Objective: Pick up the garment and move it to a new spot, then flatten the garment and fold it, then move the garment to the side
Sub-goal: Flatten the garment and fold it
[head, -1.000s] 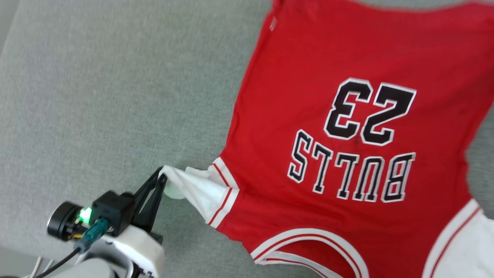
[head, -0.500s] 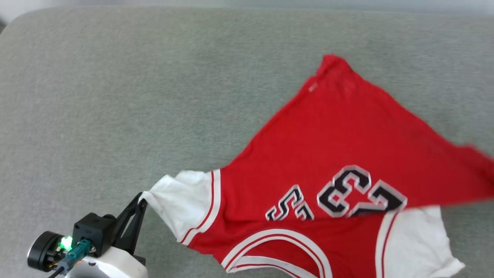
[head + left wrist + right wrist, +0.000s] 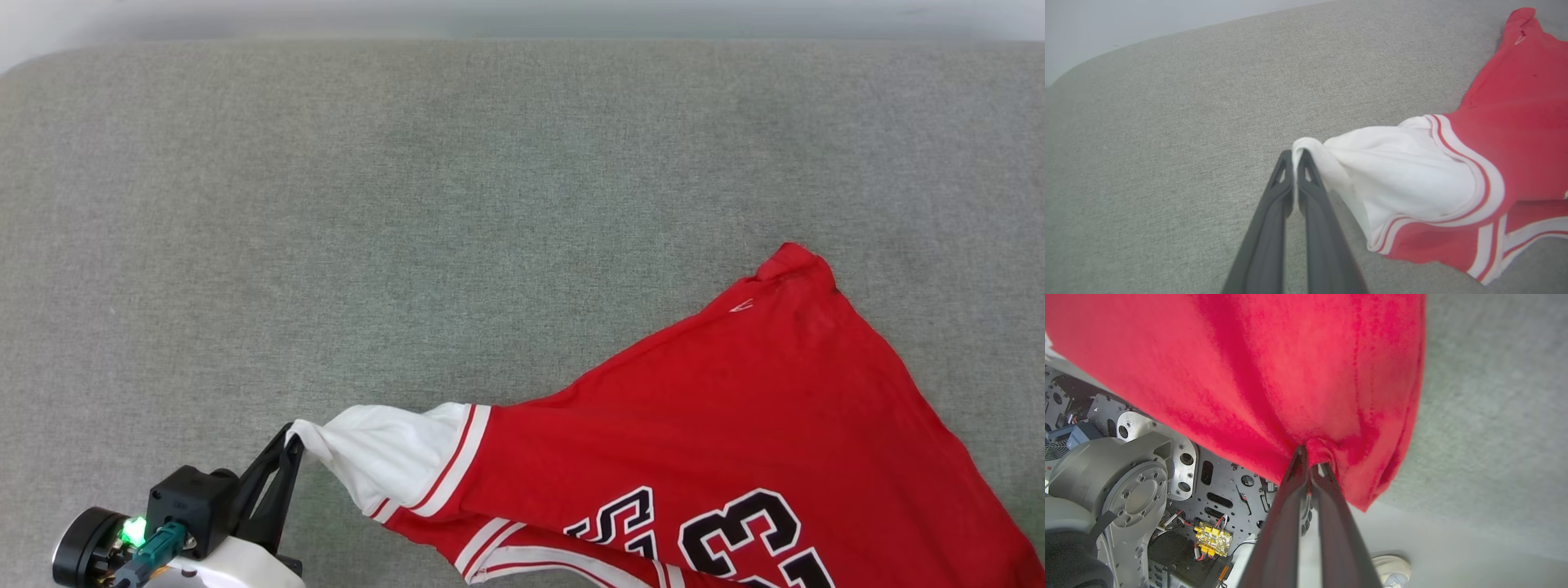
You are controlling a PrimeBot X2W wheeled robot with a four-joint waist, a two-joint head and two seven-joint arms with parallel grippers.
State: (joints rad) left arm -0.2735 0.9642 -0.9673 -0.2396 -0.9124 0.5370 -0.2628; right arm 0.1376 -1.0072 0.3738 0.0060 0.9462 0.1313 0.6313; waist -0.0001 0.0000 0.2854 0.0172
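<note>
The garment [image 3: 735, 425] is a red jersey with white sleeves and black "23" lettering, spread over the lower right of the grey cushion [image 3: 408, 204] in the head view. My left gripper [image 3: 292, 437] at the lower left is shut on the tip of its white sleeve [image 3: 1404, 163]. In the left wrist view the two dark fingers [image 3: 1294, 157] pinch that sleeve's edge. In the right wrist view my right gripper [image 3: 1312, 457] is shut on a bunched fold of the red fabric [image 3: 1274, 367], which hangs over the cushion's edge.
The grey cushion stretches far to the left and back, ending at a pale wall [image 3: 522, 16]. In the right wrist view the robot's own metal base [image 3: 1147, 486] and a person's white shoe [image 3: 1392, 567] on the floor lie below the cushion's edge.
The garment has slid toward me and to the right, its far corner coming down the head view. The lettering has dropped to the bottom edge. Both grips have held.
</note>
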